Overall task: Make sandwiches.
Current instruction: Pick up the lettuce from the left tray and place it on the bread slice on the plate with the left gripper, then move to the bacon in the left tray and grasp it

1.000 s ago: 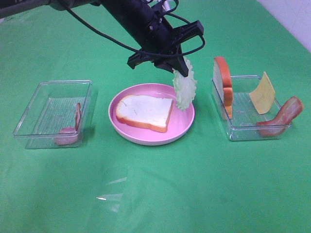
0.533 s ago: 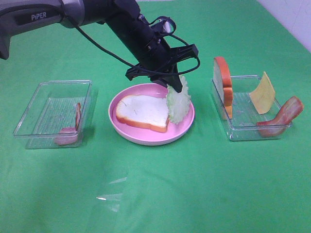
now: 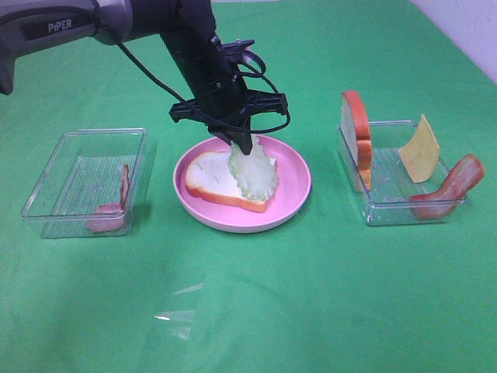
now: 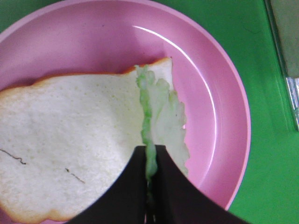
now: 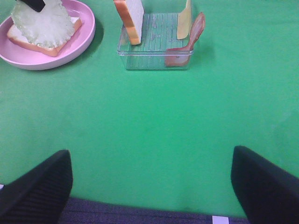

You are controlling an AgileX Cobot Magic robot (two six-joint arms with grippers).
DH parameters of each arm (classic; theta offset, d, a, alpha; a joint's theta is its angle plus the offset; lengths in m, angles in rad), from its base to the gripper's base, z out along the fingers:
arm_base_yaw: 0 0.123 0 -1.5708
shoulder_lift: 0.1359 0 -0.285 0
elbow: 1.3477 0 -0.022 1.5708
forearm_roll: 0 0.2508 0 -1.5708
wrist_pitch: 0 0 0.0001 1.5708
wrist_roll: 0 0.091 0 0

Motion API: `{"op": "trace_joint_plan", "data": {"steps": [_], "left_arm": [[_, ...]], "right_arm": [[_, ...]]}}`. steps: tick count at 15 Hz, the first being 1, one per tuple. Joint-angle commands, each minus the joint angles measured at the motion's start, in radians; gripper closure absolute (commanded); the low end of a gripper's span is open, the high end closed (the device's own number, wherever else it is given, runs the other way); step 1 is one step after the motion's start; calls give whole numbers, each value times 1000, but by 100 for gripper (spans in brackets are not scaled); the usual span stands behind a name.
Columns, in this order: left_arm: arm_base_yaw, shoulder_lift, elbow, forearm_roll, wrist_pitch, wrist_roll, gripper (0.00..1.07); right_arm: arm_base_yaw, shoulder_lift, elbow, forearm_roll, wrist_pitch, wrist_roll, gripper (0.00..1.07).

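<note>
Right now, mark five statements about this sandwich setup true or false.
1. The left hand is shut on the pale green lettuce leaf. True.
2. The lettuce leaf lies in a tray. False: it lies over the white bread slice on the round pink plate.
3. The right hand is shut. False: it is open and empty.
4. A second bread slice stands on edge in the right clear plastic tray. True.
5. The yellow cheese square lies on the plate. False: it leans in the right tray.

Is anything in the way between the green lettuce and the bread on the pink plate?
Nothing visible. The left gripper holds the pale green lettuce leaf directly over the white bread slice, its lower end resting on it.
</note>
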Motion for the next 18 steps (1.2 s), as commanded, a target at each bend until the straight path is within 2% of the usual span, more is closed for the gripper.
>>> {"op": "trace_joint_plan", "data": {"steps": [1, 2, 3, 4, 5, 6, 8, 11, 15, 18], "left_arm": [[1, 1, -1, 1, 7, -7, 100], [1, 1, -1, 1, 5, -7, 96], [1, 1, -1, 1, 5, -7, 66], [1, 1, -1, 1, 6, -7, 42], [1, 1, -1, 1, 6, -5, 30], [1, 1, -1, 1, 9, -3, 4], [1, 1, -18, 1, 20, 2, 5], [1, 1, -113, 2, 82, 2, 5], [6, 0, -253, 68, 235, 1, 5], [15, -83, -237, 103, 233, -10, 5]], "right_arm": [[0, -26, 4, 0, -4, -13, 18], [0, -26, 4, 0, -4, -13, 18], [0, -26, 4, 0, -4, -13, 18], [0, -26, 4, 0, -4, -13, 18], [0, -26, 4, 0, -4, -13, 18], [0, -26, 4, 0, -4, -13, 18], [0, -26, 4, 0, -4, -13, 18], [0, -26, 4, 0, -4, -13, 18], [0, -26, 4, 0, -4, -13, 18], [0, -26, 4, 0, -4, -13, 18]]}}
